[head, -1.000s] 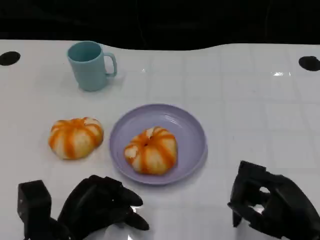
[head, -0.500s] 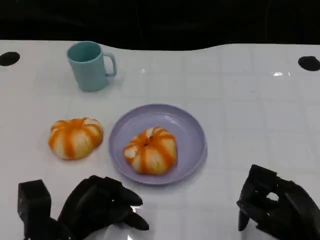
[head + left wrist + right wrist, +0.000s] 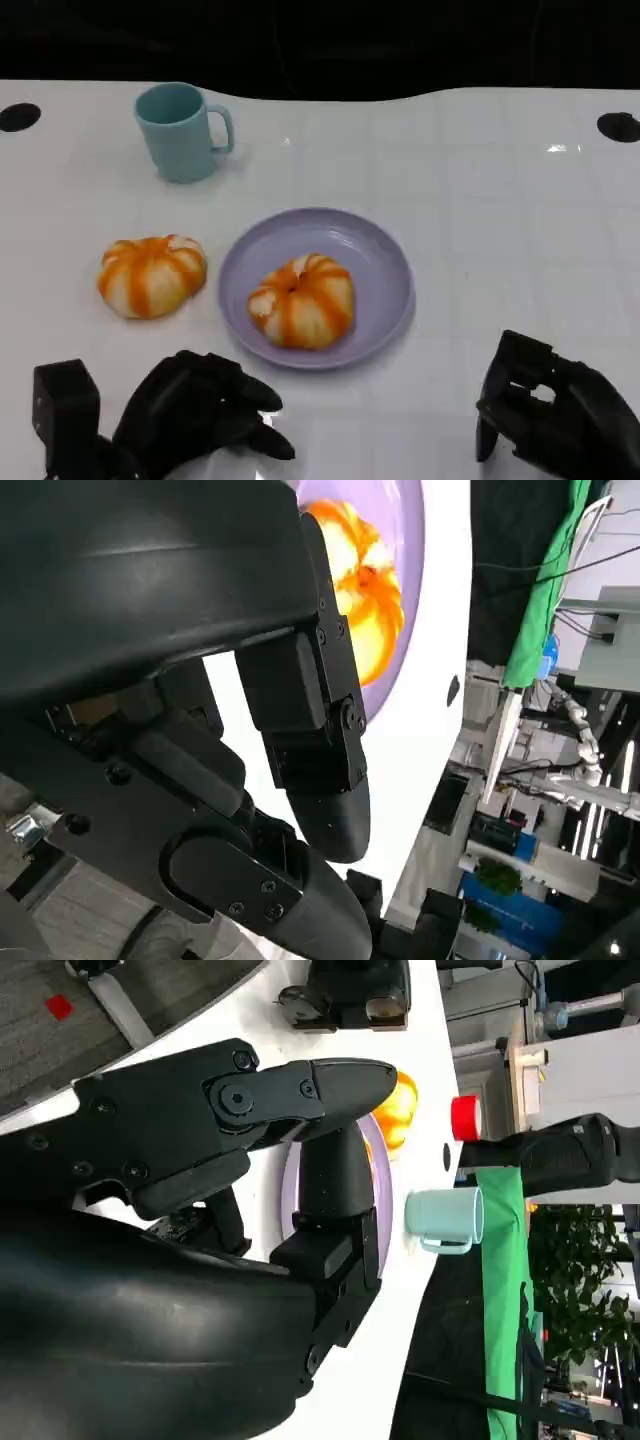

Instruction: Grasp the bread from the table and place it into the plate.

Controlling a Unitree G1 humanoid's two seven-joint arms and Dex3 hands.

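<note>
One orange-striped bread [image 3: 152,275] lies on the white table, left of the lilac plate [image 3: 385,258]. A second bread [image 3: 302,300] sits inside the plate; the left wrist view shows this bread [image 3: 365,575] on the plate [image 3: 418,550] beyond my fingers [image 3: 315,730]. My left hand [image 3: 200,415] hovers near the table's front edge, below the loose bread, fingers apart and holding nothing. My right hand [image 3: 555,420] is at the front right, apart from the plate, with nothing in it. The right wrist view shows the plate's rim [image 3: 383,1222] past my own fingers [image 3: 335,1185].
A teal mug [image 3: 183,130] stands at the back left, handle to the right; the right wrist view shows this mug [image 3: 445,1218] too. Two dark round holes [image 3: 618,126] mark the table's far corners. Bare white tabletop stretches right of the plate.
My right hand has barely moved and is still at the front right. The left hand, both breads and the mug have stayed put.
</note>
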